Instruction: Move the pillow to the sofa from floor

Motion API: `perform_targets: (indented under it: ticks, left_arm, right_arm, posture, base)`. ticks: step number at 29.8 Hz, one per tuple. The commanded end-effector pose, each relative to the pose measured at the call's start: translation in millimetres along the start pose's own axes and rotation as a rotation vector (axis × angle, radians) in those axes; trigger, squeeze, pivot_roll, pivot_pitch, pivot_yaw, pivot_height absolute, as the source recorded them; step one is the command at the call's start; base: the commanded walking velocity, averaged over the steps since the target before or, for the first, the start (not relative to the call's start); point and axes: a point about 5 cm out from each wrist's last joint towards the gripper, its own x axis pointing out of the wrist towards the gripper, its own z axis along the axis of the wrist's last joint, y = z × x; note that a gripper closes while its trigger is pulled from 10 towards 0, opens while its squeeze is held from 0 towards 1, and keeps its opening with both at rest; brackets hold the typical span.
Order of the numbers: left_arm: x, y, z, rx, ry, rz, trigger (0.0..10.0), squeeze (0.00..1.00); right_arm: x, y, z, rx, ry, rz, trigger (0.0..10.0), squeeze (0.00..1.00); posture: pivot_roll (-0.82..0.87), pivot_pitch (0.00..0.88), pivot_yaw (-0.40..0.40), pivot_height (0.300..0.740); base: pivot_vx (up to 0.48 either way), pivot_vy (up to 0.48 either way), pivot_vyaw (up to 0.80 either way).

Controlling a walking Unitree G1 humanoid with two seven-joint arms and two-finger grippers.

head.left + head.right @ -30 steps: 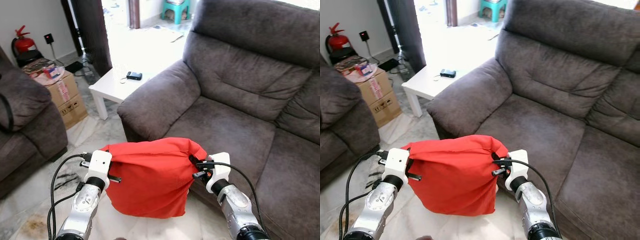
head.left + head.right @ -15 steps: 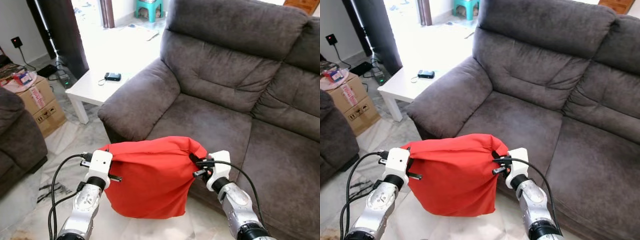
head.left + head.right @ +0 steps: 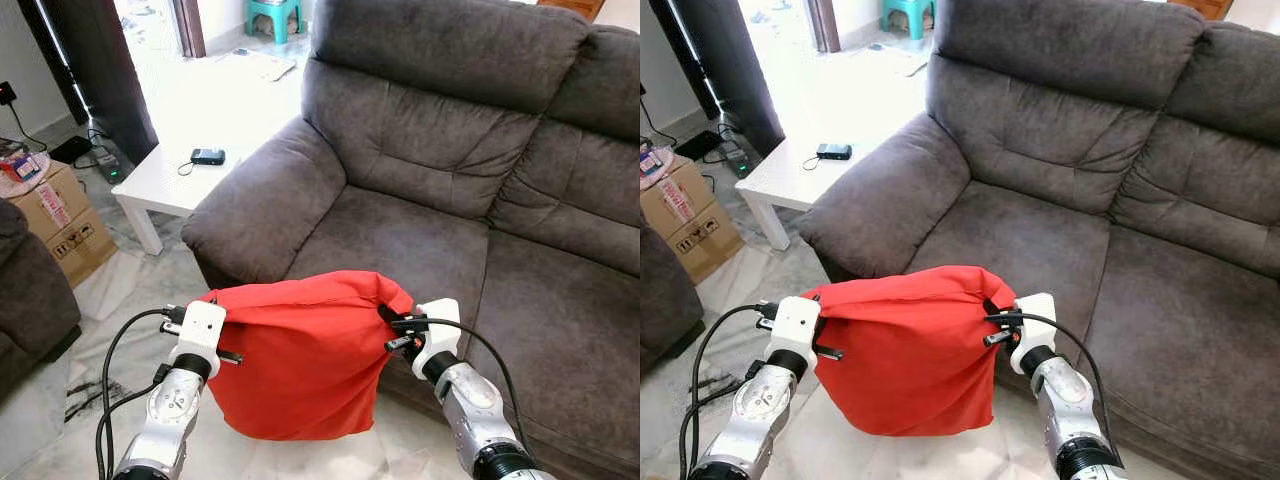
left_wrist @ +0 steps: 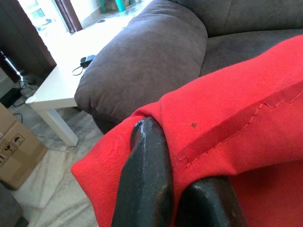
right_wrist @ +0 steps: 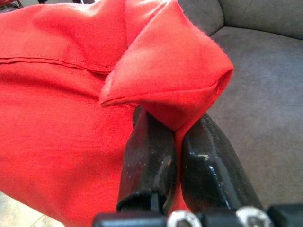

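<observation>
Pillow (image 3: 300, 355) hangs clear of the floor because your left hand (image 3: 222, 322) and right hand (image 3: 385, 318) each pinch a top corner, facing the sofa (image 3: 430, 240)

This is a living room in a home. A large dark grey fabric sofa (image 3: 480, 190) with plump back cushions and a rounded armrest takes up most of the space, and part of a second dark upholstered seat (image 3: 30, 290) stands opposite it. Beside the armrest sits a low white table (image 3: 175, 175) carrying a small dark device with a cord (image 3: 207, 156). The floor (image 3: 150, 270) is pale marble-look tile. Cardboard boxes (image 3: 55, 215) stand against the wall, a dark door frame (image 3: 95, 75) opens onto a brighter area, and a turquoise plastic stool (image 3: 273, 12) stands beyond.
</observation>
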Motion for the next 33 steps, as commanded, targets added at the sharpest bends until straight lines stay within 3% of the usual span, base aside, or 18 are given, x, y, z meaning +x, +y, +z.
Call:
perform_targets:
  ticks: [1,19,33]
  left_arm:
    - [4.8,9.2,11.8,-0.002,-0.074,0.048,10.0,0.00]
    - [2.8,6.3,10.4,0.014,-0.080,0.043,10.0,0.00]
    - [3.6,2.9,10.5,0.013,-0.083,0.035,10.0,0.00]
  right_arm:
    - [2.6,-10.6,16.6,-0.012,-0.081,-0.050,10.0,0.00]
    - [2.1,-13.0,16.9,-0.008,-0.080,-0.062,10.0,0.00]
    - [3.6,-11.2,16.7,-0.006,-0.079,-0.054,10.0,0.00]
  posture:
    - [0.14,0.032,-0.071,0.740]
    - [0.14,0.037,-0.075,0.740]
    - [0.14,0.033,-0.078,0.740]
  base:
    - [0.000,-0.322,-0.79]
    - [0.000,-0.309,-0.79]
    - [0.000,0.000,-0.79]
